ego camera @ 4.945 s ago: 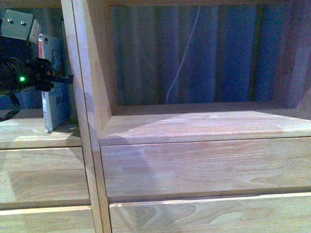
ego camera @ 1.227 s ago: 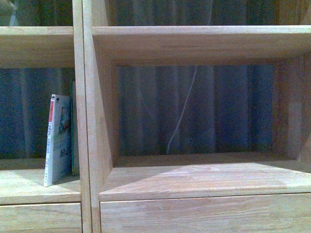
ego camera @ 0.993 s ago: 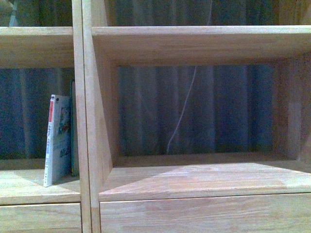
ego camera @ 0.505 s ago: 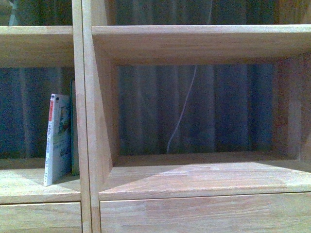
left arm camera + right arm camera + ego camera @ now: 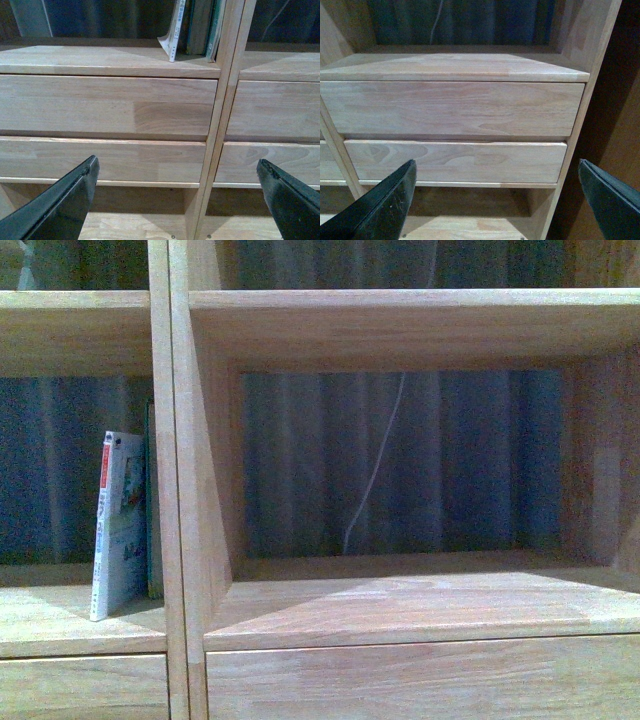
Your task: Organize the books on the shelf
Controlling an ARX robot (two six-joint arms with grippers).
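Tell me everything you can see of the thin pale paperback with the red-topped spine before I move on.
The thin pale paperback stands in the left-column cubby of the light wooden shelf, near the central divider. Its white spine is red at the top; the cover shows a colourful illustration. It leans slightly, top tilted toward the slim dark-green book next to it. The left wrist view shows its lower cover corner curling outward. No gripper touches it.

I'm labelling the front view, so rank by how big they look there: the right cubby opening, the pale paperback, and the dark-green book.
1. Right cubby opening, far the largest.
2. Pale paperback.
3. Dark-green book, only a thin sliver showing behind the paperback.
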